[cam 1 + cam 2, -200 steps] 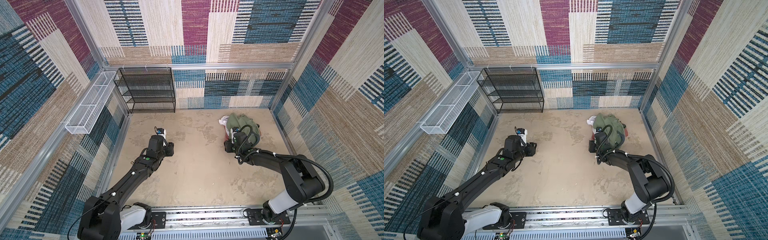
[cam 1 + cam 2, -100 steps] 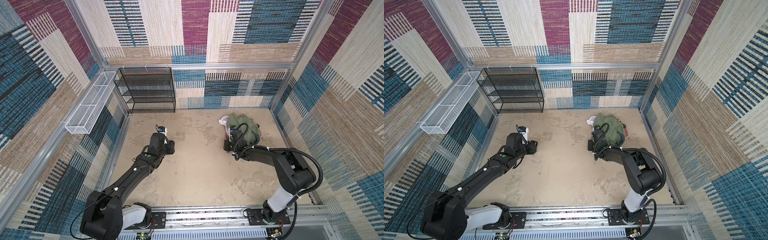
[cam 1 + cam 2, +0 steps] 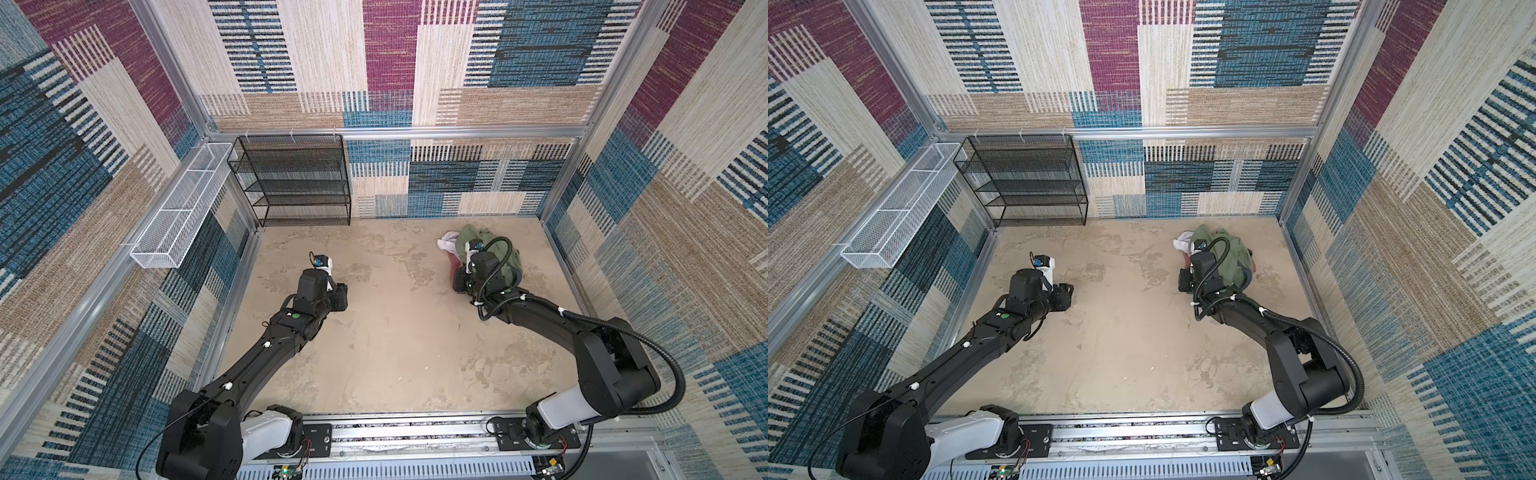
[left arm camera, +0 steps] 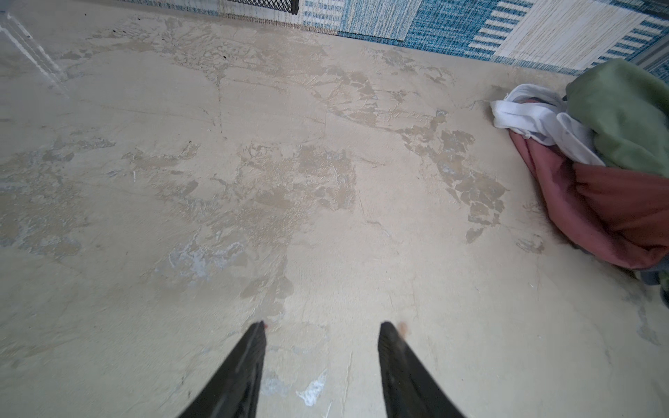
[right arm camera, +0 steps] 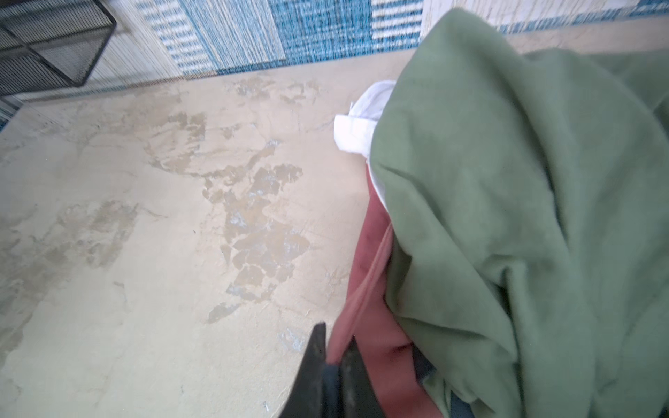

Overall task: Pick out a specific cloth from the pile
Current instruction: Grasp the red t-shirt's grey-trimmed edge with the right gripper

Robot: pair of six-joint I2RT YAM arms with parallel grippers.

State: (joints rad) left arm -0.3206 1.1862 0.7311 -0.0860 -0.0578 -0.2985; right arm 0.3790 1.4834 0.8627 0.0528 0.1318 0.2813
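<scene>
Patterned woven panels wall in a mottled beige table (image 3: 395,332), with a black mesh rack (image 3: 291,178) at the back and a white wire basket (image 3: 178,212) on the side wall. Seen from a top view, the pile (image 3: 486,253) sits near the far right corner, olive green garment (image 3: 505,257) uppermost, a scrap of white garment (image 3: 449,243) poking out at its far side and a sliver of the cloth (image 3: 454,262) showing red at the near-left edge; my right arm reaches forward and bends over that edge, so the right pincer (image 3: 459,284) is raised at the pile, while my left arm stretches to mid-table, well apart from the heap. Both top views agree on this. From the left wrist view, my left pincer (image 4: 320,327) hangs over bare table with its jaws parted about halfway and nothing between them; the pile lies off to one side, red cloth under white and green. From the right wrist view, my right pincer (image 5: 333,347) is closed tight on a fold of the red cloth's edge, held up clear of the table beside the green garment. I judge the grasp is made; the cloth is not yet drawn out, and pulling it free from beneath the other two remains.
</scene>
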